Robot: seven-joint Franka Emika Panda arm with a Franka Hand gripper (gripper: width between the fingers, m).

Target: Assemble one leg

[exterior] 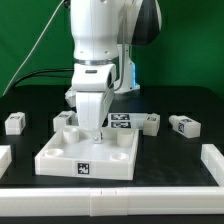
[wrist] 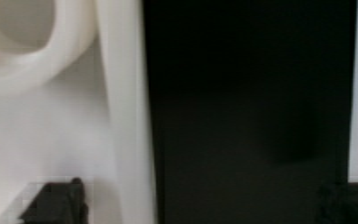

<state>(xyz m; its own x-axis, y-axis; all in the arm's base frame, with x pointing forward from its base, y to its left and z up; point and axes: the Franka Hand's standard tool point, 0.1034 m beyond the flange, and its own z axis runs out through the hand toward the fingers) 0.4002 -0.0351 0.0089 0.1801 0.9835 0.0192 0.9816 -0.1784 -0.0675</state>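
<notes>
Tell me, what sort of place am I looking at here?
Probably a robotics lab test bench: a white robot arm works over a black table, a green backdrop hangs behind, and the white tray carries a printed square marker.

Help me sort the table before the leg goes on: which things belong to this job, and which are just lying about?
For the job:
- gripper
- tray
- leg at the exterior view's left
- leg at the exterior view's right

Lying about:
- marker board
- white bar at the exterior view's right edge
</notes>
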